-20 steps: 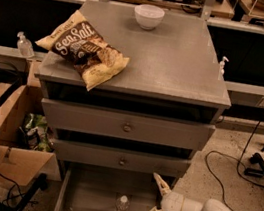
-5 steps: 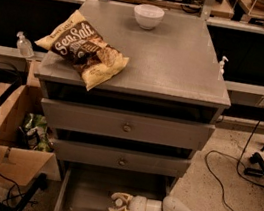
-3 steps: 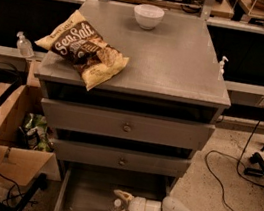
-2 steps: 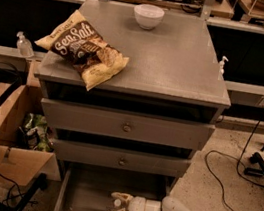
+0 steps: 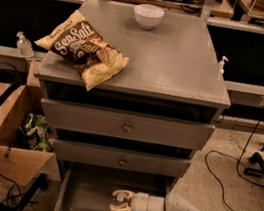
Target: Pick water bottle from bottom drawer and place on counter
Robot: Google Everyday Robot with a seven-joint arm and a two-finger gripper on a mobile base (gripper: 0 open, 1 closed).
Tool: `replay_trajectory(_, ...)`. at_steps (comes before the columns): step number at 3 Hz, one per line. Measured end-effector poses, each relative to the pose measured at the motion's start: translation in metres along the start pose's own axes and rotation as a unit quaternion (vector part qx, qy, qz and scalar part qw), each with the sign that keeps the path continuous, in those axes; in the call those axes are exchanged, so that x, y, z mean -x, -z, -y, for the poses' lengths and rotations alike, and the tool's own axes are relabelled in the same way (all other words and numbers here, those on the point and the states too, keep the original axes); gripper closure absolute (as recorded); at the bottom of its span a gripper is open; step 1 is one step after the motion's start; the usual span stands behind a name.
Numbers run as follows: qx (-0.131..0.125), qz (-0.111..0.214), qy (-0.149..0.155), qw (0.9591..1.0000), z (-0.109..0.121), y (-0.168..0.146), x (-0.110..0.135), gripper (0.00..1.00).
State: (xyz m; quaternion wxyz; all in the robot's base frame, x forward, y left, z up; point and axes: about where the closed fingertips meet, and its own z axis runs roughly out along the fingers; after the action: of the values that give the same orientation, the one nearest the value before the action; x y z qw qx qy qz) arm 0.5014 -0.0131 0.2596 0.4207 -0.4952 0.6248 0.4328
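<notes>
The water bottle (image 5: 120,197) sits in the open bottom drawer (image 5: 86,196), at six o'clock below the counter (image 5: 179,65), so low that the arm must reach in from four o'clock. The gripper (image 5: 115,202) brackets it, drawn narrow and apparently clamping its sides. Only the pale cap shows.

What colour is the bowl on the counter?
White, the small round bowl, camera view. The pale gripper is inside the grey bottom drawer.
</notes>
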Motion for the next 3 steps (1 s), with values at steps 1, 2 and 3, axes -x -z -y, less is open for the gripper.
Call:
replay_trajectory(1,-0.038,0.002,-0.036,0.9986,0.006,0.033,0.063,1.0)
replay_trajectory(2,-0.055,0.014,-0.066,0.9962,-0.016,0.066,0.145,1.0)
replay_trajectory(3,-0.056,0.02,-0.079,0.9951,-0.043,0.094,0.225,1.0)
